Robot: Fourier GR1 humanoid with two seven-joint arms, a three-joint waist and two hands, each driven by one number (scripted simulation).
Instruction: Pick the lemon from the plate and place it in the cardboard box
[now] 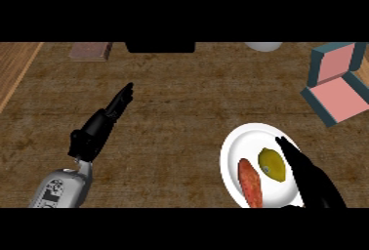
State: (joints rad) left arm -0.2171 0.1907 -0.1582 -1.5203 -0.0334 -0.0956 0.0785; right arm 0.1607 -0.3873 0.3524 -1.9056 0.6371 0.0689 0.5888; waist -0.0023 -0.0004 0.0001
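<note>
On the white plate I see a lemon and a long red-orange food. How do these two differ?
The lemon is a short yellow oval; the red-orange food is long and narrow. The lemon lies right beside the right hand; the red-orange food lies farther from it, at the lemon's left. Both rest side by side on the white plate.

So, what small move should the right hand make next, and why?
Probably shift the right hand slightly to the left and curl its fingers round the lemon. The hand lies straight just right of the lemon on the plate and holds nothing yet.
</note>
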